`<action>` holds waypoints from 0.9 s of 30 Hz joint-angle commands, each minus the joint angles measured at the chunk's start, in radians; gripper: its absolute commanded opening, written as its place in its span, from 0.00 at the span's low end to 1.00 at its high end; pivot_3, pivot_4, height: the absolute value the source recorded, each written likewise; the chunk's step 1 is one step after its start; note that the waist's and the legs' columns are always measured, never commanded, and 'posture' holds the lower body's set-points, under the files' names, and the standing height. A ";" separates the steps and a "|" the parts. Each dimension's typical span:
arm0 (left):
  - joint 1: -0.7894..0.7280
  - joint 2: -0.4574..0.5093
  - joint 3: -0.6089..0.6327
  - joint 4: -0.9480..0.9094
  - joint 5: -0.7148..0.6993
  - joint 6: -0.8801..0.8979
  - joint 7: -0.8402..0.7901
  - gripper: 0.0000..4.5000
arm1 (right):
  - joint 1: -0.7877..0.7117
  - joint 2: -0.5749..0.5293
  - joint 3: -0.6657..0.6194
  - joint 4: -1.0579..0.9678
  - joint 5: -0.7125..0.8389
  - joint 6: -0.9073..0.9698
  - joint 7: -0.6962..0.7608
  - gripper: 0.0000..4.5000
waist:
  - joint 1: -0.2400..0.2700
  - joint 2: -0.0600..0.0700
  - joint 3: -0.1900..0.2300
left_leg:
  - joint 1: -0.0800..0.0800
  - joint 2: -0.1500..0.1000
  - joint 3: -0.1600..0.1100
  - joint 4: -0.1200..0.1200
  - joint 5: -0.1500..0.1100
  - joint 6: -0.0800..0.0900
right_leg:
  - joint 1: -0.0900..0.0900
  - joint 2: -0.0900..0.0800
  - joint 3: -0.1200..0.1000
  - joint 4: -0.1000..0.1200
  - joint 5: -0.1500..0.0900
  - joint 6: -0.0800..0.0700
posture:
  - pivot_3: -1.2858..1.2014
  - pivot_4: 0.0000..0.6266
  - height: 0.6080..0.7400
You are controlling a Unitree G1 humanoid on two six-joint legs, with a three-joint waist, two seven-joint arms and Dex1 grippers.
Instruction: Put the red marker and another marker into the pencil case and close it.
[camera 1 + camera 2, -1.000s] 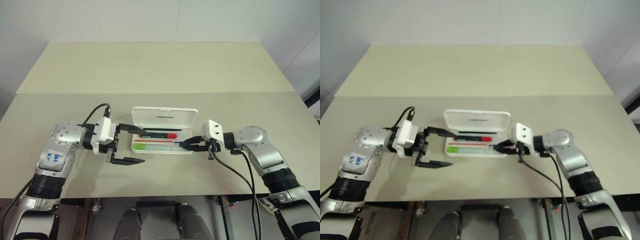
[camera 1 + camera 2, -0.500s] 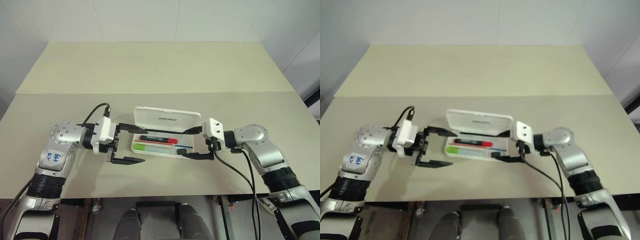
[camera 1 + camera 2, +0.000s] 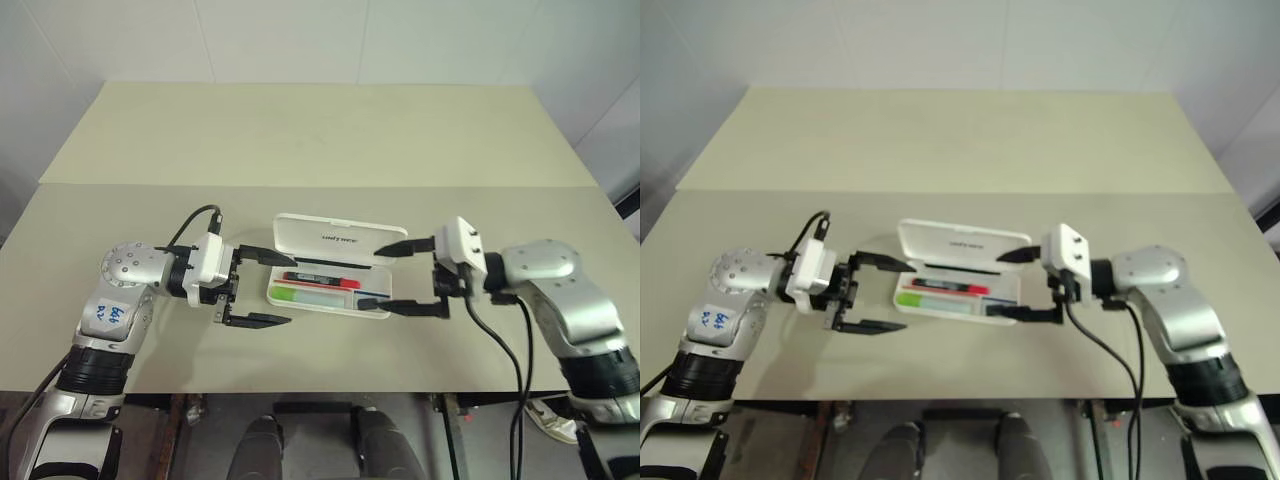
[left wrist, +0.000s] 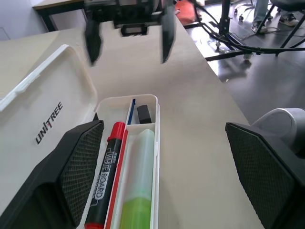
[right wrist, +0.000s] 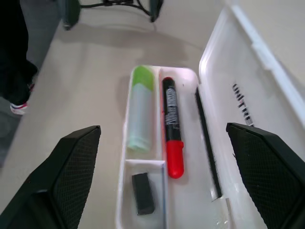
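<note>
Red marker (image 5: 172, 125): lies lengthwise inside the open pencil case, in the long slot next to the lid hinge side; black barrel with white lettering, red cap toward the right gripper's end.
Green marker (image 5: 140, 114): in the neighbouring slot, side by side with the red one, lime cap toward the left gripper's end, pale body.
Small black block (image 5: 143, 192): in the short end compartment beyond the green marker's pale end.
Thin red-and-blue line (image 4: 130, 111): runs along the divider beside the red marker.
Pencil case (image 3: 283, 299): white, on the near table between the two grippers; lid (image 3: 340, 238) raised, tilted back, dark logo text showing.
Left gripper (image 3: 268, 288): fingers spread wide, empty, level, at the case's left end; upper finger over the case corner, lower finger out in front of the case.
Right gripper (image 3: 396, 276): fingers spread wide, nothing held, at the case's right end; whether a fingertip touches lid or tray, cannot tell.
Table (image 3: 300, 140): pale beige, seam running across behind the case.
</note>
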 commanded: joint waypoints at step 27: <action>-0.113 -0.001 -0.009 0.237 0.075 -0.140 -0.100 0.01 | 0.356 -0.059 -0.306 -0.435 0.178 0.152 -0.323 1.00 | -0.003 -0.001 0.000 | 0.000 0.000 0.001 0.000 0.000 0.000 | 0.001 0.000 0.001 -0.001 0.000 -0.001 | 0.52 0.24 1.00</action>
